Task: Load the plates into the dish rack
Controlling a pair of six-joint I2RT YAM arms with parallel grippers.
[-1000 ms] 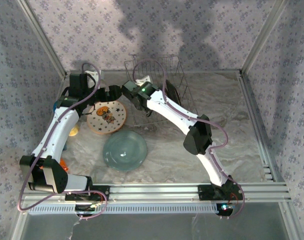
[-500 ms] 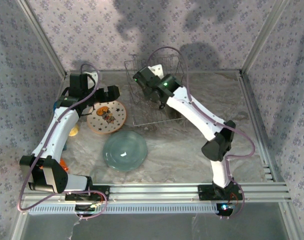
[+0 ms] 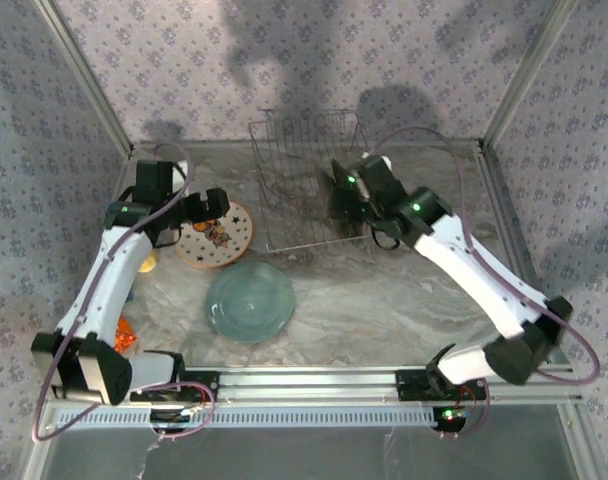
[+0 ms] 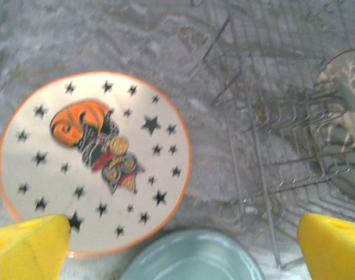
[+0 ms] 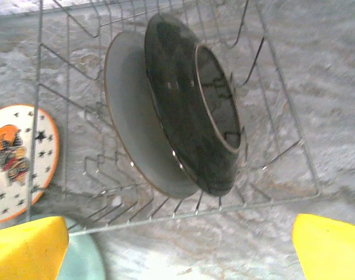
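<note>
- Glossy black plate point(image 5: 189, 111) stands on edge in the dish rack point(image 5: 271, 169), its underside and foot ring turned toward the right wrist camera.
- It leans against the grey-green plate point(image 5: 128, 134) just behind it. The upright prongs point(image 5: 166, 204) catch both lower rims, which is probably why neither one rolls or tips flat.
- From the left wrist, the grey-green plate shows its white deer through the wires at the rack's right end.
- Right claw point(image 5: 177, 248) is released and empty, its yellow pads point(image 5: 25, 248) spread wide in front of the rack with the black plate standing free between them and the far wires. With no claw on them, the two racked plates look settled.
- Left claw point(image 4: 177, 248) is also spread wide and grasps nothing. It hovers above the cream plate point(image 4: 93, 160), which lies flat on the marbled table point(image 3: 404, 300) just left of the rack, stars and orange picture facing up.
- The teal plate point(image 3: 250, 302) lies flat too, nearer the arm bases and just beside the cream one. I cannot tell whether their rims touch.
- By my reading, two plates are loaded and two are left, and the cream plate is the likely next pick.
- A flat plate offers only its rim, so the open claw would need to come down over one edge to lift it.
</note>
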